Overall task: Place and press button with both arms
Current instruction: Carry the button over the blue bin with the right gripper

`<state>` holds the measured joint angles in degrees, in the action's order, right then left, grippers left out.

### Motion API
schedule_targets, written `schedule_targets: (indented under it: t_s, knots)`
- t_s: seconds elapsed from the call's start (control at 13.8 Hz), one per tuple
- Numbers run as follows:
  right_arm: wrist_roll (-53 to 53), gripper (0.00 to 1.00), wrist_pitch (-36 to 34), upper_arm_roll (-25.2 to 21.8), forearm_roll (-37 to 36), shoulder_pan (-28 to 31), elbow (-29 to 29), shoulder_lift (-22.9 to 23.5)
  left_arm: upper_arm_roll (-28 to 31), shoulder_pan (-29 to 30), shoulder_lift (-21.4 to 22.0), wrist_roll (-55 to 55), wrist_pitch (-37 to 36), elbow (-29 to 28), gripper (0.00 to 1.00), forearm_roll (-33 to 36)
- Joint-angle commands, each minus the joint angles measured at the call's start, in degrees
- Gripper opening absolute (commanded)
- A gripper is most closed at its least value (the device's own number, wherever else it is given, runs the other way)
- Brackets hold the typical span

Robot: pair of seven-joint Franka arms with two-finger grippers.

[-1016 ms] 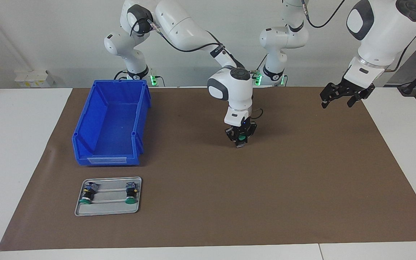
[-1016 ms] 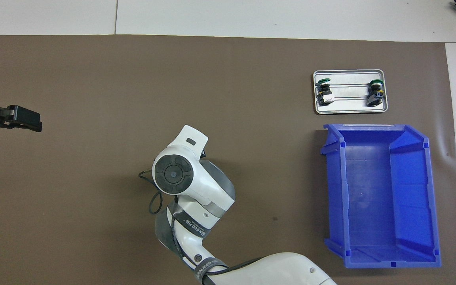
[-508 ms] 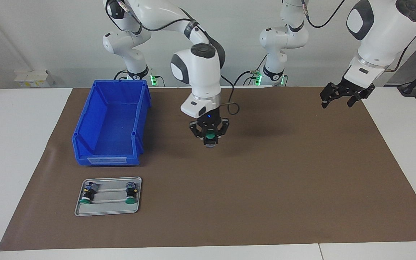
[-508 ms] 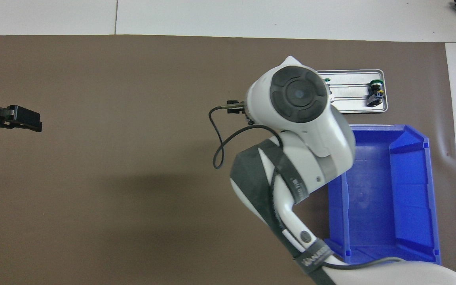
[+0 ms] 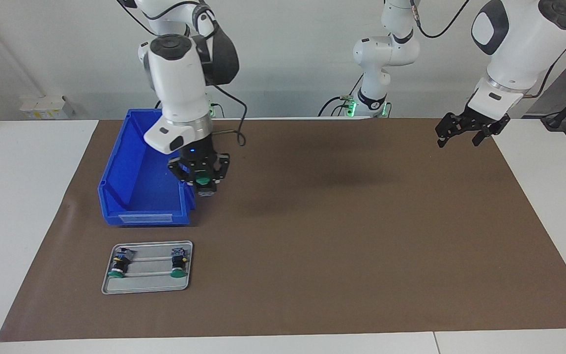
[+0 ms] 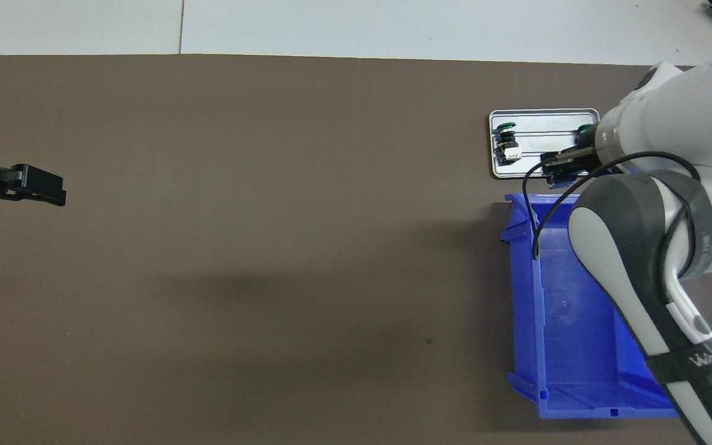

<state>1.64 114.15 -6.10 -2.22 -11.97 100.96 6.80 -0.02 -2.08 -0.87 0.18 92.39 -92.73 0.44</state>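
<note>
My right gripper [image 5: 203,183] is shut on a green-capped button [image 5: 203,180] and holds it in the air just beyond the blue bin's [image 5: 140,167] wall on the side away from the robots. In the overhead view the right gripper [image 6: 561,165] shows under the arm's wrist, and the held button is hidden. Two more buttons [image 5: 117,263] [image 5: 179,262] lie on a grey metal tray [image 5: 148,285]. My left gripper [image 5: 461,132] is open and empty, and waits raised over the mat's edge at the left arm's end; it also shows in the overhead view [image 6: 38,185].
The blue bin [image 6: 554,321] stands on the brown mat [image 5: 361,236] at the right arm's end, with nothing in it. The tray [image 6: 541,123] lies farther from the robots than the bin. White table surface borders the mat.
My right arm has swung from over the middle of the mat toward the right arm's end, carrying the button to the bin's edge. The left arm has not moved.
</note>
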Motion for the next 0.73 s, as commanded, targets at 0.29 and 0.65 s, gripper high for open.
schedule_targets:
  t_s: [0.29, 0.65]
  knots:
    - [6.9, 0.00, 19.8, 1.0, 2.3, 7.0, 30.5, -12.9, -0.2, 0.2, 1.7, -0.3, 0.9, -2.0, 1.00, 1.0]
    - [10.2, 0.00, 29.4, 0.9, 3.8, 9.1, 38.8, -13.2, -0.2, 0.2, 1.7, -0.3, 0.9, -2.0, 1.00, 1.0]
